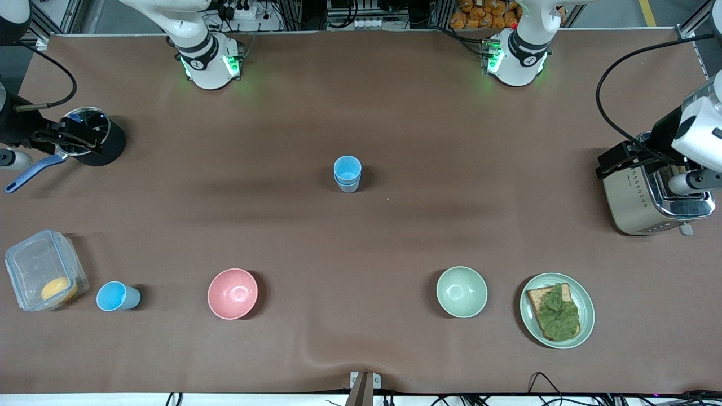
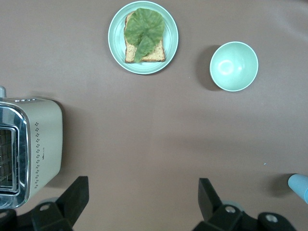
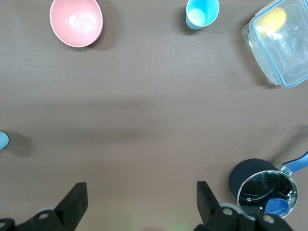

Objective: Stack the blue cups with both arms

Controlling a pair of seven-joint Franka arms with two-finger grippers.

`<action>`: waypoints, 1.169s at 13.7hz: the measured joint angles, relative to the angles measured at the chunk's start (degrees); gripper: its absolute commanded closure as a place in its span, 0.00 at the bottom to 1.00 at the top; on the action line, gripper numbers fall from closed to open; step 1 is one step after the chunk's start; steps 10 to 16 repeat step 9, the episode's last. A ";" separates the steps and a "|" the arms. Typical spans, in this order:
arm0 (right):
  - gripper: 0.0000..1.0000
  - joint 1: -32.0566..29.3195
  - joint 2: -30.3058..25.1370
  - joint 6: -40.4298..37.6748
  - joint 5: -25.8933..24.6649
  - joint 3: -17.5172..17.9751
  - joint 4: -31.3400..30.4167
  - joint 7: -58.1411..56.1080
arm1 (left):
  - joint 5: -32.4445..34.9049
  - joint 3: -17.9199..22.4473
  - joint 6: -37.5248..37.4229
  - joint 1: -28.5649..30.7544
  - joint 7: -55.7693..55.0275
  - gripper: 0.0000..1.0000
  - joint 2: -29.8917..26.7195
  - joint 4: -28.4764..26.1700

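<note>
A clear, lidded plastic box (image 1: 44,269) with a yellow rounded item inside is seen at the right arm's end of the smooth brown table (image 1: 361,237), nearer the front camera than a small black saucepan with a glass lid and blue handle (image 1: 90,135). The right gripper (image 3: 139,199) is held over that saucepan end of the table, its black fingers spread wide with nothing between them. Just beside the box, a single light-blue tapered plastic cup (image 1: 117,296) is set upright. A glossy pink round bowl (image 1: 232,293) is placed farther along the same row. At the middle of the table, two more light-blue cups (image 1: 347,173) are shown nested one inside the other, standing upright and well apart from the single cup. A pale green round bowl (image 1: 461,291) is followed by a pale green plate (image 1: 586,310) carrying a slice of toast topped with a crinkled lettuce leaf (image 1: 555,311). At the left arm's end, a boxy brushed-metal toaster (image 1: 637,197) is seen, with the left gripper (image 2: 143,199) held above the table just beside it, its fingers likewise spread and empty.
</note>
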 measured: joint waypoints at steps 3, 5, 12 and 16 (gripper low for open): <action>0.00 0.00 0.00 0.02 0.00 0.00 0.00 -0.02 | 0.07 0.42 0.07 -0.67 0.23 0.00 -0.29 -0.09; 0.00 0.00 0.00 0.01 0.00 0.00 0.00 -0.02 | 0.19 0.52 0.11 -0.92 2.19 0.00 -0.29 -0.17; 0.00 0.00 0.00 0.01 0.00 0.00 -0.01 -0.03 | 1.42 1.46 -0.06 -0.94 5.76 0.00 -0.55 -0.17; 0.00 0.00 0.00 0.01 0.00 0.00 -0.01 -0.03 | 1.42 1.46 -0.06 -0.94 5.76 0.00 -0.55 -0.17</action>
